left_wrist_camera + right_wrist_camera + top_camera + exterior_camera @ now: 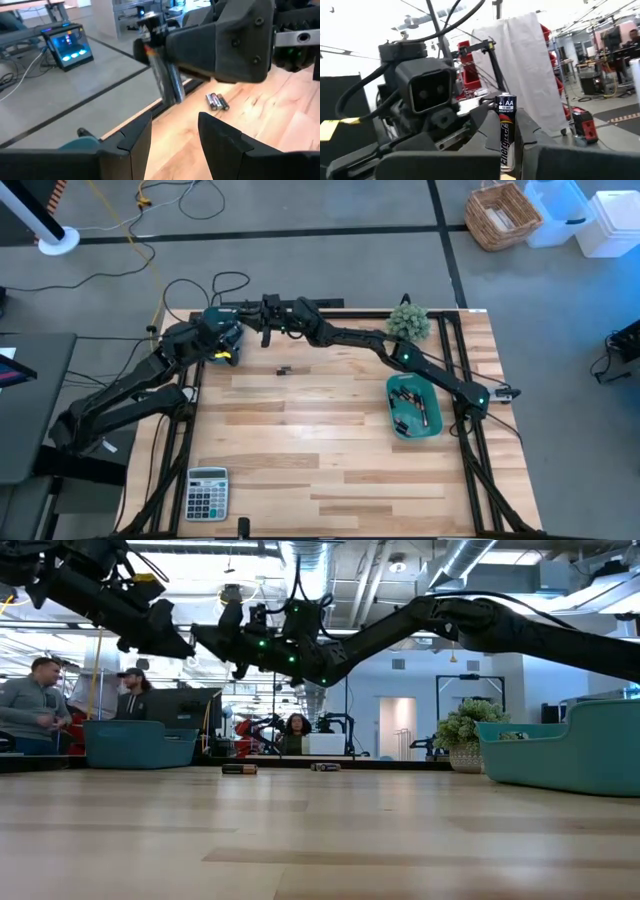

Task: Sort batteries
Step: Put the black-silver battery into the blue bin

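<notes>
We see the right gripper (pixel 507 165) clamped on a smooth black cylindrical battery (pixel 506 132); the left gripper (pixel 175 137) hangs parted and empty above the grainy wooden table (pixel 330 450).

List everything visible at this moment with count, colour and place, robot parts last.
Teal plastic bin: one, right side of the table, batteries inside.
Second teal plastic bin: one, far-left corner, under the left arm.
Loose dark cylindrical batteries: three, side by side on the wood near the far edge.
Black AA battery: one, upright in the right end effector.
Grey calculator with white keys: one, near-left corner.
Small green potted plant: one, far-right edge.
Light wooden table: one.
Right end effector: shut on the AA battery, far left-centre.
Left end effector: open, facing the right one.
</notes>
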Robot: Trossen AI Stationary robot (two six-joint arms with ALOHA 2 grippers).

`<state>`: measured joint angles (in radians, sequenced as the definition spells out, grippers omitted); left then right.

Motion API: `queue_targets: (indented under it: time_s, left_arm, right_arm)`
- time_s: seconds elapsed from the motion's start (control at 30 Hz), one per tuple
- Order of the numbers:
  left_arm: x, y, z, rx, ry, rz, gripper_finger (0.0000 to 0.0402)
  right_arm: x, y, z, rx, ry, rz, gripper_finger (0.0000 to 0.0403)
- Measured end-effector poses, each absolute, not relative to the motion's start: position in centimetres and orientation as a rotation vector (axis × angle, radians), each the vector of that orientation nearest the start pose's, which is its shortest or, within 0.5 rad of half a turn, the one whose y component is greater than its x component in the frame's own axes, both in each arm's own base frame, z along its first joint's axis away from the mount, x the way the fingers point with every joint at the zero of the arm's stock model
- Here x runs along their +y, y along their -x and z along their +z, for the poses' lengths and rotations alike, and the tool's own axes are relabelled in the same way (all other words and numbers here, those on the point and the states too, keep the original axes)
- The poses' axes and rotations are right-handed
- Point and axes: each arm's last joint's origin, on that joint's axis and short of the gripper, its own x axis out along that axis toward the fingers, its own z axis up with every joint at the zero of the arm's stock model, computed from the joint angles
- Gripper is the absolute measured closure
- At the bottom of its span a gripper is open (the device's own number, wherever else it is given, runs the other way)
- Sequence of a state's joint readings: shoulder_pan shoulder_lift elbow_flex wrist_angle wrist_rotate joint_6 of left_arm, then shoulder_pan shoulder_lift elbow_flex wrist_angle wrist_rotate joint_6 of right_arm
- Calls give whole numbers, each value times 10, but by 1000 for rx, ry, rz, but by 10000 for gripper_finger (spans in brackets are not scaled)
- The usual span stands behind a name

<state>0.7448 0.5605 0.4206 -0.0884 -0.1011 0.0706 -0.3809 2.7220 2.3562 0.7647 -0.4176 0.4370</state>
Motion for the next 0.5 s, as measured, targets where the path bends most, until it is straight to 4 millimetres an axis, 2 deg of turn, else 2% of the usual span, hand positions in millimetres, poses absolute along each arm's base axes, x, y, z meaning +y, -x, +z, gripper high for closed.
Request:
queue_targets:
  time_s: [0.2, 0.5]
  left_arm:
    - [99, -104, 249, 249, -33, 812, 246]
    - [94, -100, 255, 198, -56, 793, 246]
  right_arm:
    - [-200, -564, 216, -351, -230, 131, 391]
    - [-198, -564, 217, -349, -218, 162, 391]
